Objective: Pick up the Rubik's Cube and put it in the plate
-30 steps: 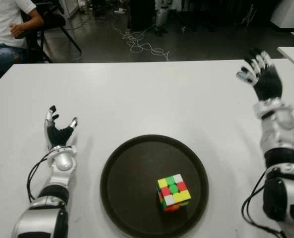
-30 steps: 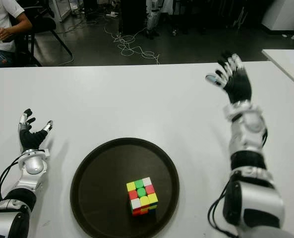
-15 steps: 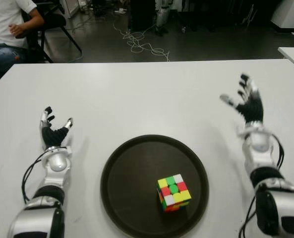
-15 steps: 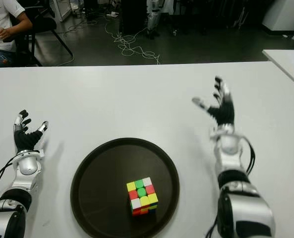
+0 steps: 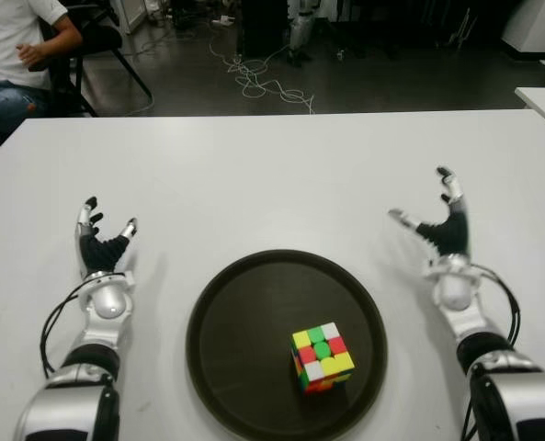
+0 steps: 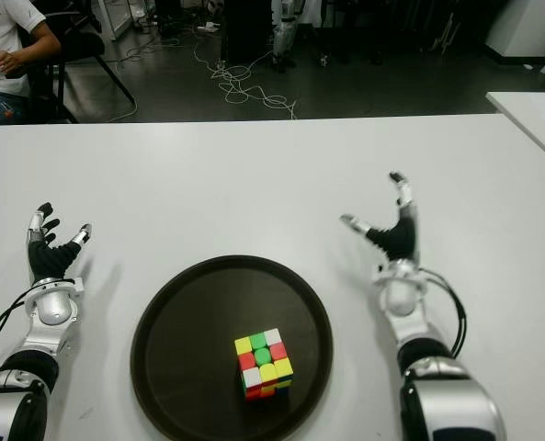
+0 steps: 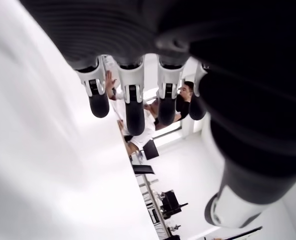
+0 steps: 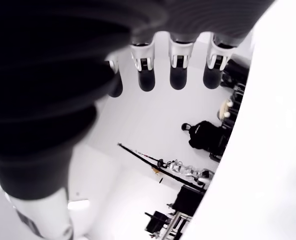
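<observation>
The Rubik's Cube (image 5: 322, 356) sat inside the plate (image 5: 244, 312), right of its centre. Judged light, rigid and smooth-faced; best gripped across two opposite faces. The right hand (image 5: 440, 224) was beside the plate above the counter (image 5: 281, 175), palm up, fingers spread, holding nothing. The left hand (image 5: 102, 241) was likewise spread and empty on the plate's other side.

Silver, segmented forearms carry black cables looping near each wrist; the left hand (image 5: 103, 250) and right hand (image 5: 443, 231) have black palms and silver-jointed, black-tipped fingers.
</observation>
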